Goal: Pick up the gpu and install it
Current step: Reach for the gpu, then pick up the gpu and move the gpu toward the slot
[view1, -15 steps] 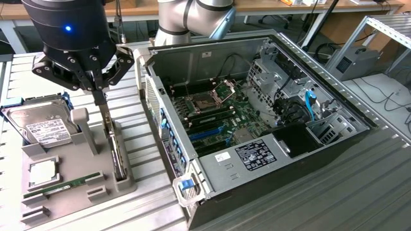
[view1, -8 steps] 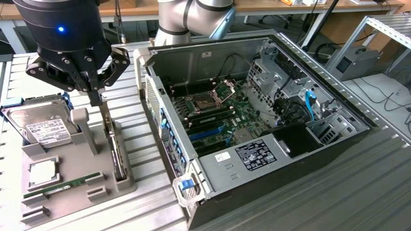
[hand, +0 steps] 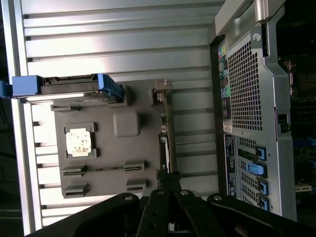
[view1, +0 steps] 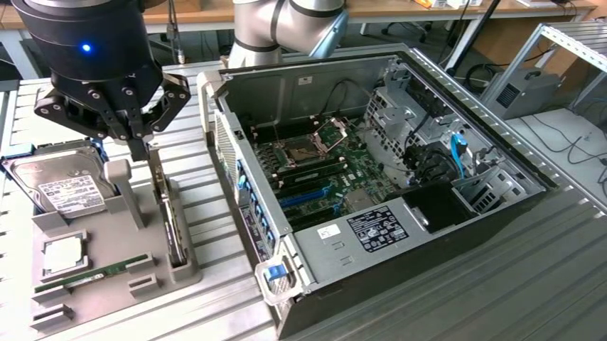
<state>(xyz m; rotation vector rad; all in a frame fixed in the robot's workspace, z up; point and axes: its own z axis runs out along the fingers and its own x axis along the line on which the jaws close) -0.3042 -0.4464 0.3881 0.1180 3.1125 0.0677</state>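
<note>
On a slatted metal bench (view1: 531, 277) beside an open computer case (view1: 313, 78), the robot arm's gripper (view1: 142, 150) reaches down over a grey parts tray (view1: 119, 238), its jaws pinched shut above the upper edge of the gpu (view1: 170, 220). The card stands on edge in a slot along the tray's side nearest the case, with a hard drive (view1: 59, 190) at the tray's far corner on the exterior view's left. Seen edge-on from the wrist, the gpu is a thin dark sliver, and the closed jaws appear at one end of it, not at its middle.

The card is likely light and stiff, but fragile: a bare circuit board with a cooler face, apt to twist or swing if carried by one end alone. The top edge looks like the safest purchase, keeping the fingers off the connector edge seated in the slot. A thin, smooth edge may also slip in a shallow pinch.
</note>
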